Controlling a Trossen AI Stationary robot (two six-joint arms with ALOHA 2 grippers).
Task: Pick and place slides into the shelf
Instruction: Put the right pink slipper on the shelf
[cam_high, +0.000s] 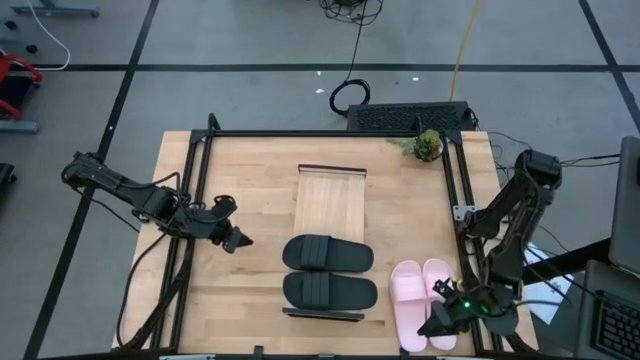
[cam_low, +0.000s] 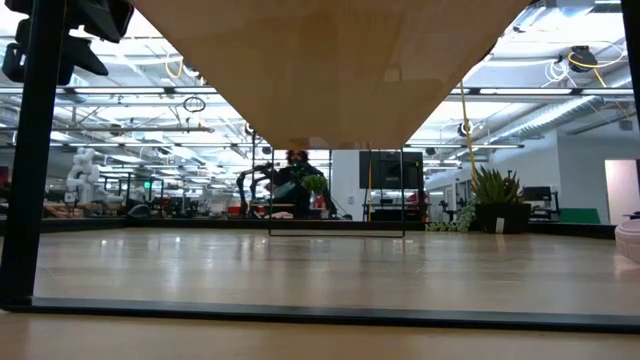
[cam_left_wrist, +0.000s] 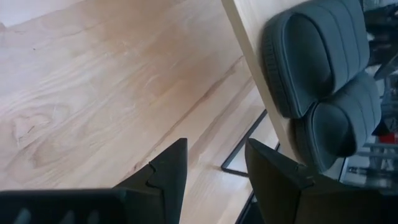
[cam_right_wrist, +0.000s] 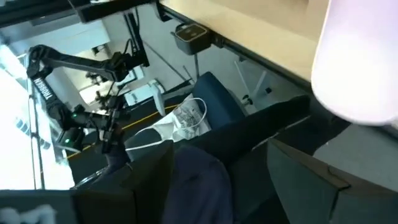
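Note:
The light-wood slatted shelf (cam_high: 331, 200) lies in the middle of the table. Both black slides (cam_high: 328, 253) (cam_high: 330, 291) lie side by side across its near half; the left wrist view shows them as two dark rounded ends (cam_left_wrist: 323, 62). The pink slides (cam_high: 422, 300) rest soles-down on the table right of the shelf, lying near to far. My left gripper (cam_high: 238, 241) is open, over bare table left of the black slides. My right gripper (cam_high: 440, 322) is open at the near end of the pink pair, with one pink slide (cam_right_wrist: 360, 62) just beyond its fingers.
Black frame rails (cam_high: 190, 230) (cam_high: 455, 200) run along the table's left and right sides. A small plant (cam_high: 427, 146) and a dark mat (cam_high: 410, 118) sit at the far right corner. Bare wood lies between my left gripper and the shelf. The shelf's far half holds nothing.

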